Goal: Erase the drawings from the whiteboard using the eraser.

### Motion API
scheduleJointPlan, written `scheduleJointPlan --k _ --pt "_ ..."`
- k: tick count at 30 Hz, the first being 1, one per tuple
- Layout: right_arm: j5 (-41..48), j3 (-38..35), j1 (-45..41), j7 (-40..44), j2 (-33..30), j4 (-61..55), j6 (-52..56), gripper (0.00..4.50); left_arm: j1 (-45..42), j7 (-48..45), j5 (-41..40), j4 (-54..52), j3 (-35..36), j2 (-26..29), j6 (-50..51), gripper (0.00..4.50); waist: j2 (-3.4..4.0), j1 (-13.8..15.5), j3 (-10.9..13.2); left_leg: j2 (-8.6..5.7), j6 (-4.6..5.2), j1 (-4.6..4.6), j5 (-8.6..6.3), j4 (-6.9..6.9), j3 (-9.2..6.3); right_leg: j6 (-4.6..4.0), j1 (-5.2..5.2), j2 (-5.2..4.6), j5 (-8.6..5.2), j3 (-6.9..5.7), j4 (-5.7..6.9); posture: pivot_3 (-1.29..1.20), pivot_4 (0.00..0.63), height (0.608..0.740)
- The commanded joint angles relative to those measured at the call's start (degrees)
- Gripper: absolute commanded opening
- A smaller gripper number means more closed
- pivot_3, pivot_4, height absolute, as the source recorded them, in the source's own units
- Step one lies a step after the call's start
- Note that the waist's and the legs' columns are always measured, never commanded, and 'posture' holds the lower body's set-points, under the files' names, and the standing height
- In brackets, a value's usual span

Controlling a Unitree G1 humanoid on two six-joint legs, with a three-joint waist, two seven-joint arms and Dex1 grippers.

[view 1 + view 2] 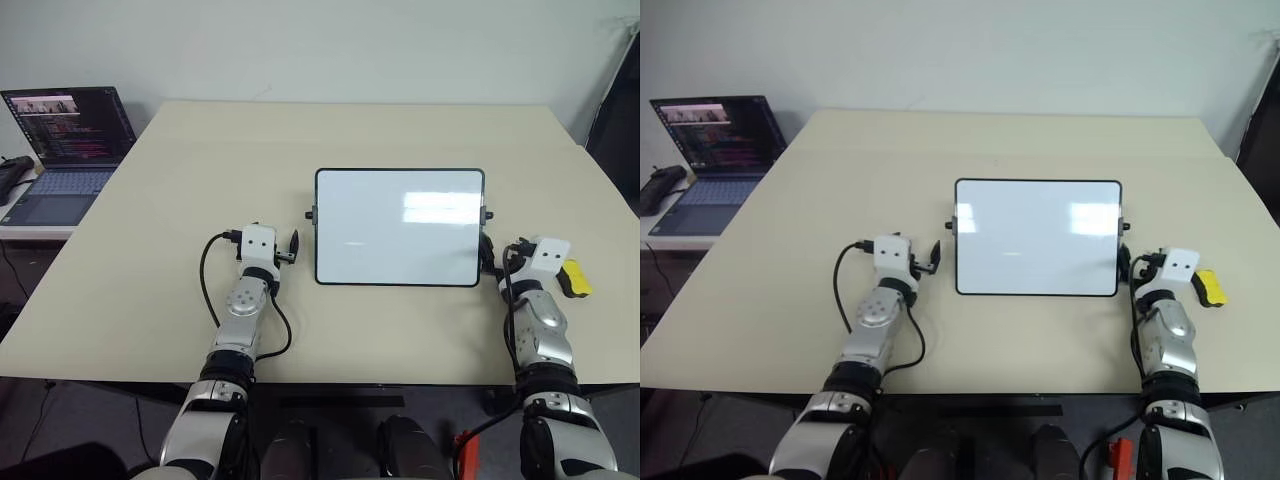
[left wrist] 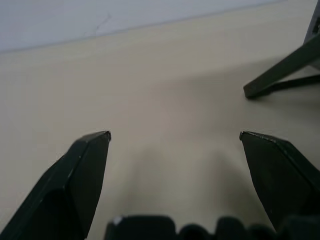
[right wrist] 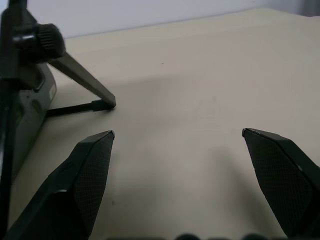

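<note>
Whiteboard (image 1: pixel 400 228) stands propped near the middle of your beige table (image 1: pixel 200 160), its glossy face showing glare and no blue marks you could make out from the head cameras. Your left gripper (image 2: pixel 175 137) sits just off the board's left edge, beside the small black side knob (image 1: pixel 311 213), fingers spread wide with nothing between them, bare tabletop ahead and the board's dark stand leg (image 2: pixel 280 75) off to one side. Your right gripper (image 3: pixel 177 134) waits at the board's right edge, likewise wide open and empty (its wrist camera catches the knob and the stand leg). The yellow eraser (image 1: pixel 575 278) lies flat on the table just outside your right wrist, untouched. An open laptop (image 1: pixel 65 150) sits on a separate side surface to your far left.
</note>
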Motion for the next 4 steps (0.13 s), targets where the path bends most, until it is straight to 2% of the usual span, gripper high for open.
scheduleJointPlan --k 1,4 --pt "-0.7 -0.7 -1.2 -1.6 -1.1 0.6 -2.8 4.48 -1.3 -0.2 0.4 3.2 -0.1 0.5 -2.6 4.5 0.01 0.0 0.0 0.0 0.0 0.0 0.0 0.0 0.0 0.01 0.01 0.0 0.0 0.0 0.0 0.0 0.15 0.74" --pt "-0.6 -0.2 -1.7 -1.1 -1.2 1.4 -3.0 4.48 -1.4 -0.5 -0.6 2.5 0.5 0.4 -2.1 4.5 0.0 0.0 0.0 0.01 0.0 0.0 0.0 0.0 -0.02 0.01 0.02 -0.01 0.01 0.0 -0.01 0.0 0.15 0.74"
